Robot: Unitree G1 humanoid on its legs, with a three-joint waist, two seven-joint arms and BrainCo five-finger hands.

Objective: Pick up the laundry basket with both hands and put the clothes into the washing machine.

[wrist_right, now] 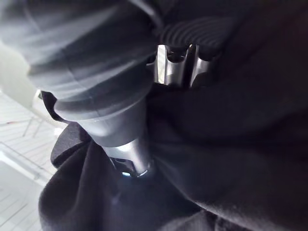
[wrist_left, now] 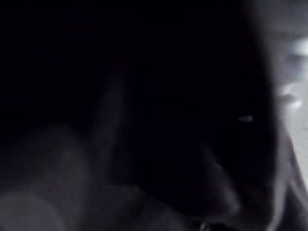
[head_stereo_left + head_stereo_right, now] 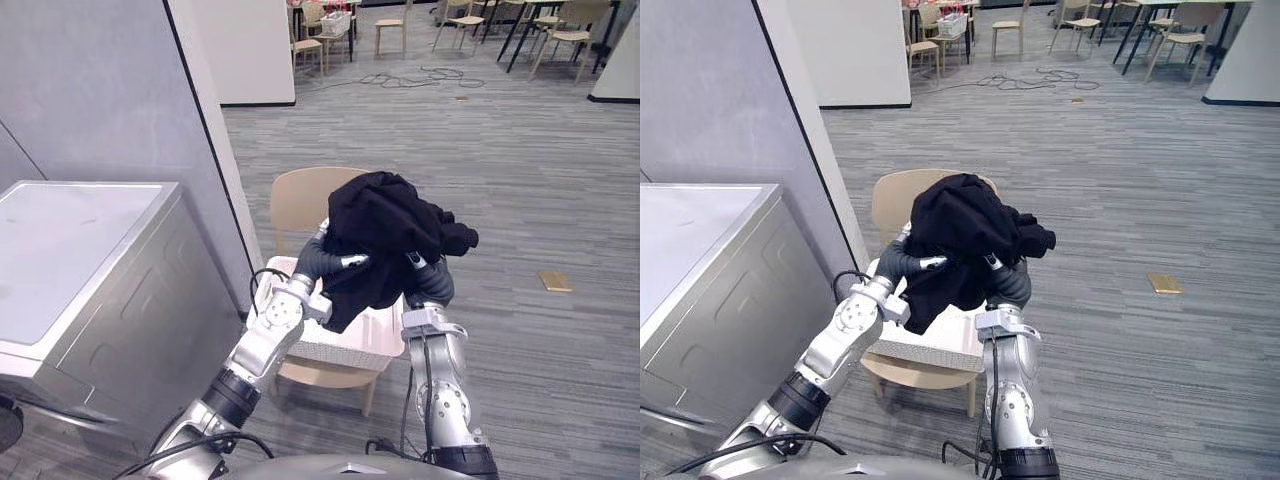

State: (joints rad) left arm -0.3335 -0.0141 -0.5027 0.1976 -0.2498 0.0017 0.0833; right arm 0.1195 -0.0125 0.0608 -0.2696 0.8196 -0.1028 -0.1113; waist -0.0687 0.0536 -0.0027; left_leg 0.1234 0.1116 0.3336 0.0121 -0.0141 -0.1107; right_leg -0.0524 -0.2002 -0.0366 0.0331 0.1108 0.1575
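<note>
Right hand (image 3: pixel 420 270): raised at chest height above the basket; in its wrist view the fingers (image 1: pixel 168 70) bend into folds of dark cloth and the thumb presses into the same bundle, so it is clamped on the black garment.
Left hand (image 3: pixel 340 262): raised level with the right, just beside it, and tucked under the near edge of the same garment. Its wrist view shows dark cloth at close range, and I cannot tell whether it grips or merely props the cloth.
Black garment (image 3: pixel 385 225): bunched in a heap on top of both hands, clear of the basket. One corner hangs down between the arms in front of the basket's rim; whether it touches the rim cannot be told.
Laundry basket (image 3: pixel 335 350): white, resting on the chair seat below the hands, held by neither.
Chair (image 3: pixel 300 200): pale wood, its back rising behind the garment, its legs on the floor.
Washing machine (image 3: pixel 90 240): grey, with a pale flat top, on the robot's left, near the chair but apart from it.
Wall panel (image 3: pixel 100 90): grey, standing behind the machine.
Floor (image 3: pixel 500 160): grey carpet, with a small tan flat piece (image 3: pixel 555 281) lying to the right, well away from the chair.
Far end of room: more chairs (image 3: pixel 395 25) and tables.
</note>
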